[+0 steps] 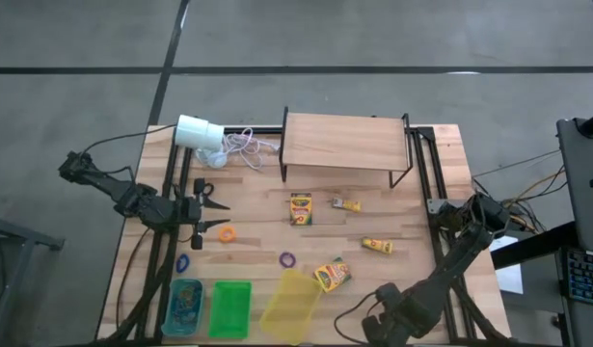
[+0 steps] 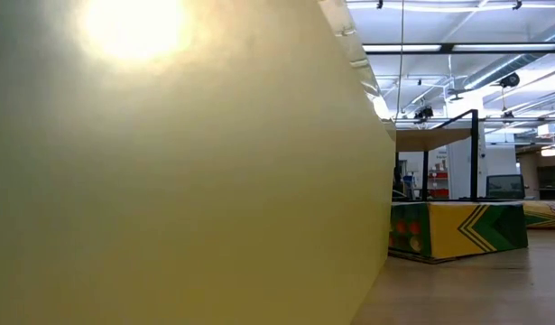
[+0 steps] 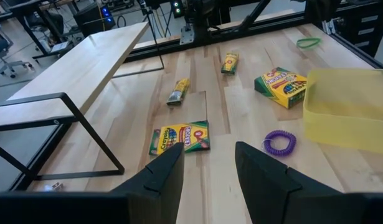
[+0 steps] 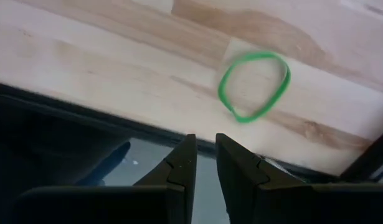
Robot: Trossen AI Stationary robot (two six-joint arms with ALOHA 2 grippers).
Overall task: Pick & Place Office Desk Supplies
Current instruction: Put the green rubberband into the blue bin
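Reading "Crayola" and "8", the crayon box [image 3: 180,137] lies centre-frame ahead of the parted, empty left gripper [image 3: 208,163]; right gripper [image 4: 205,163] narrowly parted, empty.

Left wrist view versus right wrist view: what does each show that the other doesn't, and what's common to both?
Only the left wrist view: the left gripper, open and empty, two crayon boxes, a purple loop, the yellow bin and the wooden shelf. Only the right wrist view: the right gripper, empty, jaws slightly apart, at the table's edge. Both: the wooden table and a green loop.
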